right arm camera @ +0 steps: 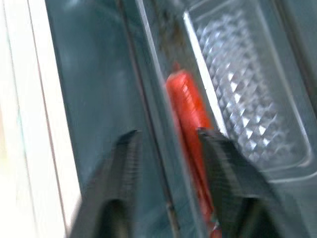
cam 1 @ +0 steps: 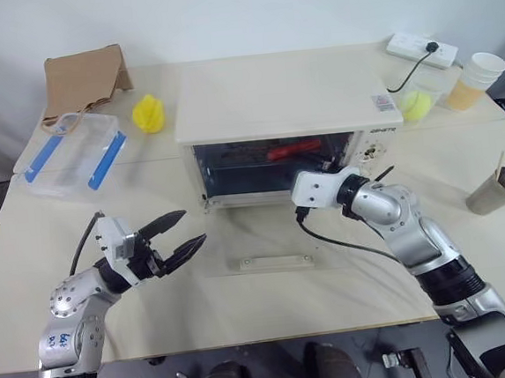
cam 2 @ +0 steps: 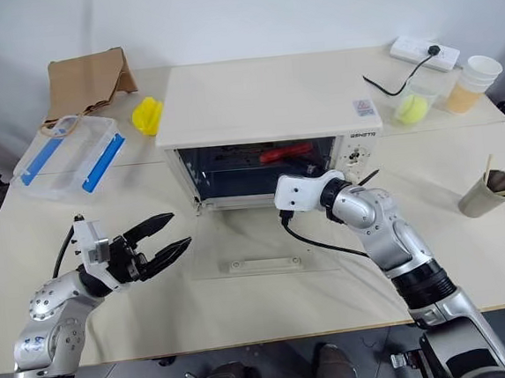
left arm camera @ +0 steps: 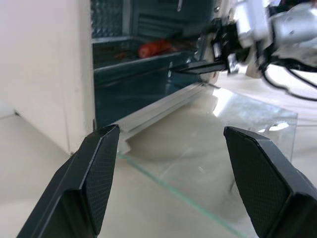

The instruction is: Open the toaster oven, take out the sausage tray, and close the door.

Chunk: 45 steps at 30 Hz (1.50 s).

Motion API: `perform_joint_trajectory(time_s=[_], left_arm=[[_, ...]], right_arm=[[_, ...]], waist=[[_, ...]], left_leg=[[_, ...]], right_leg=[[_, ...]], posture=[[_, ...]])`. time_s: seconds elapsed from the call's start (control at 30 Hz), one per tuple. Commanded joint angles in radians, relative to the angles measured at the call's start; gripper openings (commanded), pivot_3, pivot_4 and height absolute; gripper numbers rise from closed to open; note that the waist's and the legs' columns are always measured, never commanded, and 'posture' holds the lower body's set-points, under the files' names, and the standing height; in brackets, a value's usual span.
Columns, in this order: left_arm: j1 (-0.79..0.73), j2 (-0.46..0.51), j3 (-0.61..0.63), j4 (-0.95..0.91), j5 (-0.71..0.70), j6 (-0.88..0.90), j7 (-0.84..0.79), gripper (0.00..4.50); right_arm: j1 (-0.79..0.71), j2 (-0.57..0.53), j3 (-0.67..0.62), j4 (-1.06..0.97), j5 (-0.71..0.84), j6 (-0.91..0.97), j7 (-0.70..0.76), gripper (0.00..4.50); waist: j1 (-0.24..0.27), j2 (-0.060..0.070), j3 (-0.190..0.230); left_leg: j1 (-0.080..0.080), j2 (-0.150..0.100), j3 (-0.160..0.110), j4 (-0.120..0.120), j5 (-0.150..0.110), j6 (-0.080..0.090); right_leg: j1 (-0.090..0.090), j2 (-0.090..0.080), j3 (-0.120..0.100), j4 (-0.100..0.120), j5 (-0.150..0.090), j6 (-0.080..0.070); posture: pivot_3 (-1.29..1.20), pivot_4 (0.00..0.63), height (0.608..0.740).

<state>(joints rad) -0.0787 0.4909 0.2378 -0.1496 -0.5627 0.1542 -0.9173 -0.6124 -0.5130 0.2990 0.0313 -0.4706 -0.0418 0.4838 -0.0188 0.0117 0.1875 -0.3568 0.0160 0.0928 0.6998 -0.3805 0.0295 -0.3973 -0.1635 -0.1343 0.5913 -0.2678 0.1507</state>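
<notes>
- Toaster oven (cam 1: 281, 107) door (cam 1: 270, 240) lies open, flat on the table.
- My right gripper (right arm camera: 168, 148) straddles the sausage tray (right arm camera: 237, 99) rim, fingers narrowly apart.
- My left gripper (cam 1: 181, 233) gapes wide, empty.

Head stereo pair: the table (cam 1: 245, 305) is viewed from above, forward and downward; the same scene is shared. Left wrist view: the toaster oven (left arm camera: 49, 64) and lowered door (left arm camera: 208, 148) are seen level, from near. Right wrist view: the sausage tray (right arm camera: 242, 84) is framed very closely inside.
</notes>
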Motion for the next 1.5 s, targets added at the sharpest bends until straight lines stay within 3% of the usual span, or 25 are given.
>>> perform_joint_trajectory(time_s=[0.03, 0.47, 0.63, 1.03, 1.23, 1.5], left_arm=[[-0.003, 0.004, 0.024, -0.027, -0.023, -0.012, 0.007, 3.57], [-0.033, 0.004, 0.005, -0.004, -0.023, -0.007, -0.009, 3.57], [-0.049, 0.006, -0.003, 0.003, -0.028, 0.004, -0.023, 3.57], [-0.135, 0.001, -0.002, -0.016, -0.094, 0.086, -0.019, 3.57], [-0.328, -0.002, 0.024, 0.007, -0.176, 0.153, 0.026, 3.57], [-0.391, -0.017, 0.012, 0.034, -0.169, 0.174, 0.031, 3.57]], right_arm=[[-0.022, 0.014, 0.002, -0.013, -0.022, 0.003, -0.012, 0.79], [-0.072, 0.064, 0.012, 0.026, -0.055, 0.048, -0.02, 0.79], [-0.081, 0.071, 0.009, 0.027, -0.065, 0.019, -0.03, 0.03], [-0.09, 0.061, 0.002, 0.015, -0.065, -0.031, -0.019, 0.03], [-0.103, 0.035, 0.004, 0.029, -0.05, -0.084, 0.006, 0.03], [-0.126, 0.036, -0.005, 0.06, -0.054, -0.119, 0.004, 0.03]], waist=[[-0.006, 0.0, 0.0], [-0.012, 0.0, 0.0], [-0.012, -0.002, -0.001], [-0.014, -0.002, -0.001], [-0.012, -0.003, 0.0], [-0.021, -0.003, 0.0]], left_leg=[[0.0, 0.0, 0.0, 0.0, 0.0, 0.0], [0.0, 0.0, 0.0, -0.001, 0.0, 0.0], [0.0, 0.0, 0.0, -0.001, 0.0, 0.0], [0.0, 0.0, 0.0, -0.002, 0.0, 0.0], [-0.001, 0.0, 0.0, -0.001, 0.0, 0.0], [-0.001, 0.0, 0.0, -0.003, 0.0, -0.001]], right_leg=[[0.0, 0.0, 0.0, 0.0, 0.0, 0.0], [0.0, 0.0, 0.0, 0.0, 0.0, 0.0], [0.0, 0.0, 0.0, 0.0, 0.0, 0.0], [0.0, 0.001, -0.001, 0.0, 0.0, 0.0], [0.0, 0.001, -0.001, -0.001, 0.0, 0.0], [-0.001, 0.001, -0.002, -0.001, 0.0, 0.0]], posture=[[0.0, 0.15, 0.74], [0.0, 0.15, 0.74], [0.0, 0.15, 0.74], [0.0, 0.15, 0.74], [0.0, 0.15, 0.74], [0.0, 0.15, 0.74]])
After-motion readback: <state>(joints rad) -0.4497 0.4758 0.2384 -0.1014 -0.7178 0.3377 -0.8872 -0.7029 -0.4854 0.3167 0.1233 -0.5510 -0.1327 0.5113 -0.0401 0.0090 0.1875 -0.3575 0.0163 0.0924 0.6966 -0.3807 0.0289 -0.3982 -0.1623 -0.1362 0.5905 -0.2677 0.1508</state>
